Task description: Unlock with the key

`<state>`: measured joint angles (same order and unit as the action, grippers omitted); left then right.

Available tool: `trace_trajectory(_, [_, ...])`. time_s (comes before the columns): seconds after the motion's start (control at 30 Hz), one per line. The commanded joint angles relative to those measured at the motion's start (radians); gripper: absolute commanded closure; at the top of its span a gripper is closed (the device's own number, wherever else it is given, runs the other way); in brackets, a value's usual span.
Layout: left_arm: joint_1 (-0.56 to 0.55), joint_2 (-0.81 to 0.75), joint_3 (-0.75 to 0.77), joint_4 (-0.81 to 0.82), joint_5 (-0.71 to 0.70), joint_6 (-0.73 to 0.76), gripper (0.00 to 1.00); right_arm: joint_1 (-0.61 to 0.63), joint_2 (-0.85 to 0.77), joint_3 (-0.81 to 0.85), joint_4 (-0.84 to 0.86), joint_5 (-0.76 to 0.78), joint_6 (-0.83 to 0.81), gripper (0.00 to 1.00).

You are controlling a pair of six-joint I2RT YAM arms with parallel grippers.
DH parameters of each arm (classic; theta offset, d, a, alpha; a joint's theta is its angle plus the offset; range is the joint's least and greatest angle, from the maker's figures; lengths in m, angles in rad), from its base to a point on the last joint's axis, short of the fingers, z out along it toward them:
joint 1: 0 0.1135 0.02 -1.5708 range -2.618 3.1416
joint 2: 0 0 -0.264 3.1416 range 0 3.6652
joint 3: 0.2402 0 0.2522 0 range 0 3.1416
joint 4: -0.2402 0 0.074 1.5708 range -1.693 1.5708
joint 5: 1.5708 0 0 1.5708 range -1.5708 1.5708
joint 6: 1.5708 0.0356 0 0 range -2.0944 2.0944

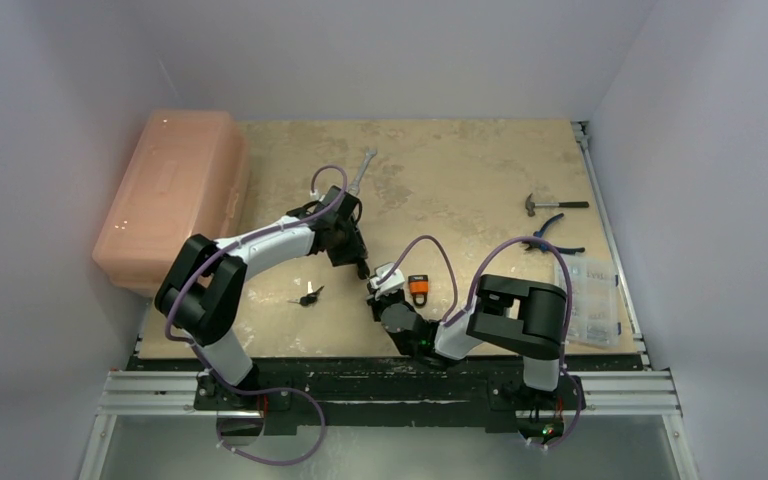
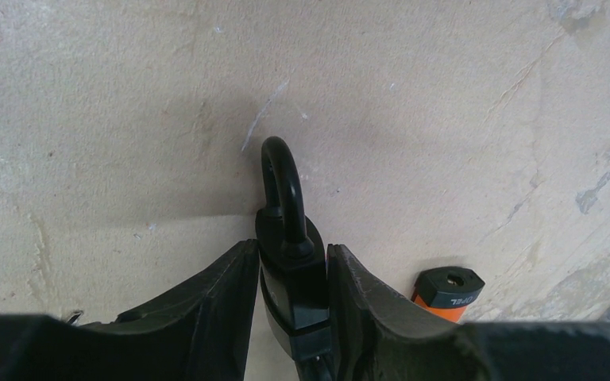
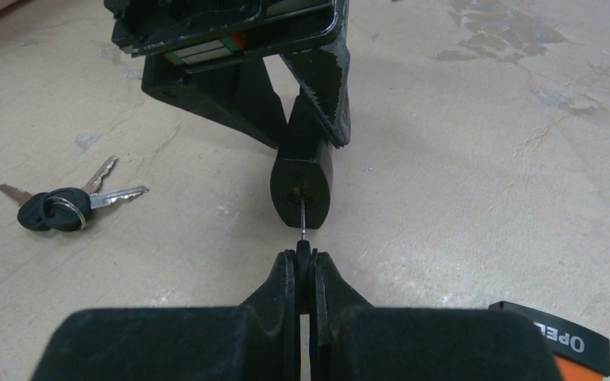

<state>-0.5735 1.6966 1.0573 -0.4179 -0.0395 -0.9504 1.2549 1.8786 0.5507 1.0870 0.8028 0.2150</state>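
A black padlock (image 2: pixel 294 278) is clamped by its body between my left gripper's fingers (image 2: pixel 365 294), its shackle (image 2: pixel 279 190) pointing away over the table. In the right wrist view the padlock (image 3: pixel 302 186) hangs with its keyhole end facing me. My right gripper (image 3: pixel 304 258) is shut on a black-headed key (image 3: pixel 303 262). The thin blade (image 3: pixel 305 218) runs straight up to the keyhole and its tip appears to be inside. In the top view the left gripper (image 1: pixel 362 265) and right gripper (image 1: pixel 378 288) meet at mid-table.
An orange padlock (image 1: pixel 418 288) lies just right of the grippers. A bunch of spare keys (image 1: pixel 308 296) lies to the left. A pink box (image 1: pixel 170 195), wrench (image 1: pixel 362 170), hammer (image 1: pixel 550 205), pliers (image 1: pixel 550 232) and a clear organiser case (image 1: pixel 590 300) sit around the edges.
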Motion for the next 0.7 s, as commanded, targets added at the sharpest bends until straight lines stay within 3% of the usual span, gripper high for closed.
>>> trace_trajectory(0.0, [-0.02,-0.044,-0.024,-0.03,0.035,-0.009,0.6,-0.011,0.009,0.017,0.014,0.09,-0.012,1.0])
trace_trajectory(0.67, [-0.025,-0.051,-0.041,-0.02,0.066,-0.012,0.61,0.014,0.069,0.062,0.164,0.161,-0.203,1.0])
